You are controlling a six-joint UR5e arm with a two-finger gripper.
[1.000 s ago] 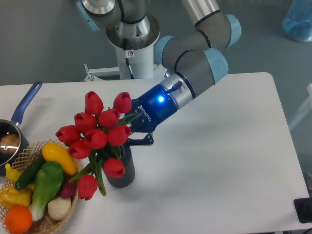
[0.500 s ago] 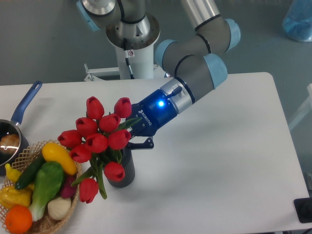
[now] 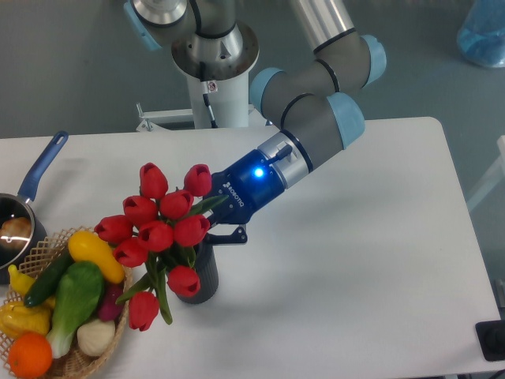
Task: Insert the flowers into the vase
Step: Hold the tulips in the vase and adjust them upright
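The flowers (image 3: 160, 223), a bunch of red tulips with green stems and leaves, stand over the vase (image 3: 202, 277), a small dark grey cylinder at the front left of the white table. Their stems run down into its mouth, and two buds hang low over its left side. My gripper (image 3: 211, 227) reaches in from the right, just above the vase rim, and is closed around the stems. The buds and leaves hide most of its fingers.
A wicker basket (image 3: 71, 359) of vegetables and fruit sits right next to the vase on its left. A blue-handled saucepan (image 3: 39, 168) lies at the left edge. The robot base (image 3: 213, 71) stands behind, and a blue object (image 3: 483, 31) is at top right.
Gripper and bunch have sunk together slightly towards the vase, with the buds shifting a little down and to the right. The vase has stayed where it was.
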